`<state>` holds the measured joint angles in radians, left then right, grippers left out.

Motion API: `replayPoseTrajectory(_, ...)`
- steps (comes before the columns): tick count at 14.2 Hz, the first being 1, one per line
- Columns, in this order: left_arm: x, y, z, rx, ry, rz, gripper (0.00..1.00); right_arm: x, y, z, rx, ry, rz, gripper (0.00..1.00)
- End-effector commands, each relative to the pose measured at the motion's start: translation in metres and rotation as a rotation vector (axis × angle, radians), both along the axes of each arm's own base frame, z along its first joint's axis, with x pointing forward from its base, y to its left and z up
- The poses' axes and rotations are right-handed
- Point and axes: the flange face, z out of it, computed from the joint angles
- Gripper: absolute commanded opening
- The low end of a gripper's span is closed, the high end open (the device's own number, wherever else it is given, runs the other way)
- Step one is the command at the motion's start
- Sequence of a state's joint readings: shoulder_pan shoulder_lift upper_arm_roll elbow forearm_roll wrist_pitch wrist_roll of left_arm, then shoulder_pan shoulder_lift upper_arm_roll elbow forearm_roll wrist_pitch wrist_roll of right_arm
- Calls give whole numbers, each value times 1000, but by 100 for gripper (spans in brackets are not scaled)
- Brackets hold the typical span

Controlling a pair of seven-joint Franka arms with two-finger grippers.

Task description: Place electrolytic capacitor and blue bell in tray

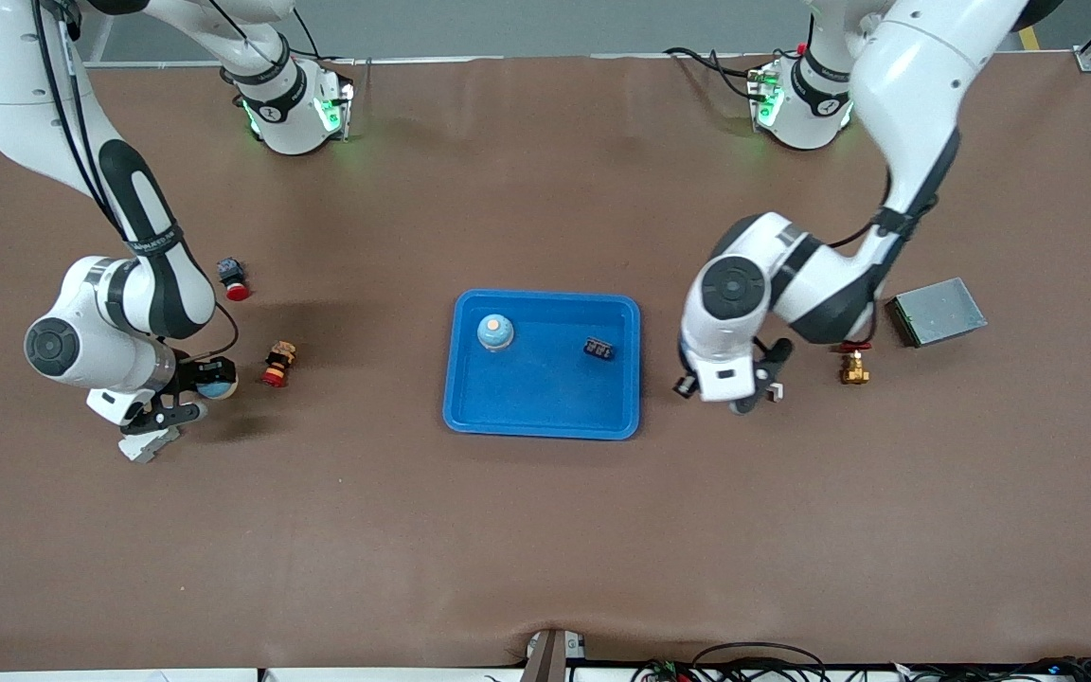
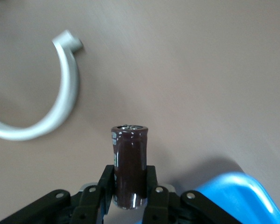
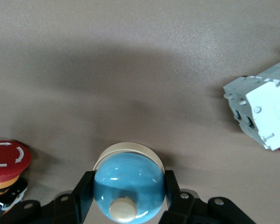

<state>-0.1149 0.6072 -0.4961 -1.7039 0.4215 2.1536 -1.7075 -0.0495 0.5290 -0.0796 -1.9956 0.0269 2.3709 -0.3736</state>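
The bright blue tray [image 1: 470,398] lies mid-table. In it are a light blue domed bell [image 1: 495,332] and a small black part [image 1: 599,349]. My left gripper [image 1: 760,385] is over the table beside the tray, toward the left arm's end. It is shut on a dark brown electrolytic capacitor [image 2: 129,163], gripped by the fingers [image 2: 153,184] at its lower end. The tray corner [image 2: 242,196] shows close by. My right gripper [image 1: 207,389] is over the table toward the right arm's end, shut on a blue bell [image 1: 218,386], also in the right wrist view [image 3: 128,189].
Near my right gripper lie a red push button [image 1: 235,280], a small red and yellow piece [image 1: 278,365] and a white circuit breaker [image 1: 150,443]. A grey metal box [image 1: 936,311] and a brass fitting [image 1: 853,367] lie toward the left arm's end. A curved handle [image 2: 65,98] lies near the capacitor.
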Motion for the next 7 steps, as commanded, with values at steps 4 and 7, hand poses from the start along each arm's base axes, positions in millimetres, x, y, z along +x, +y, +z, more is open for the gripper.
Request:
replayPoseTrajectory(4,-1,-79,-15,-48,-18,59,0,4,5,20,9,15,-1,16)
replayPoseTrajectory(7,-9,-103,-19,-84,-36,59,0,15,23,60,-1,-7,-46,16)
